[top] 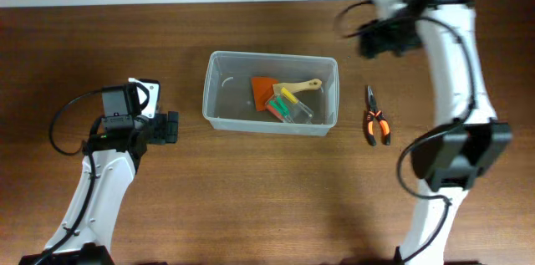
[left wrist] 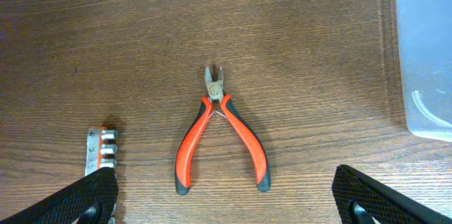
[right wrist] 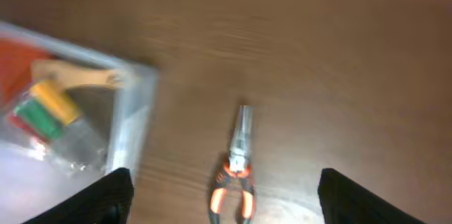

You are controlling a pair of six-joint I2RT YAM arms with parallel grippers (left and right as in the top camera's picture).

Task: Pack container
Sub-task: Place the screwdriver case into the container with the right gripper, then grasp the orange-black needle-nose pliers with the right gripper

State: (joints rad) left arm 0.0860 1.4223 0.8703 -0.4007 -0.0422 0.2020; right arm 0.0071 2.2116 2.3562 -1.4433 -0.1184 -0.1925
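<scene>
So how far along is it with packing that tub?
Partway. The clear plastic tub already holds an orange flat piece, a wooden-handled brush and a yellow-green pack. Nothing is in hand: left gripper and right gripper are open. Orange-handled cutters and orange-black long-nose pliers still lie on the table.

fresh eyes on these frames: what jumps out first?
The clear container sits mid-table, already holding a wooden-handled brush among orange, yellow and green bits. Orange-handled pliers lie on the wood just right of it. The left wrist view shows a second orange-handled tool, cutters, lying flat on the table left of the container's edge.
</scene>
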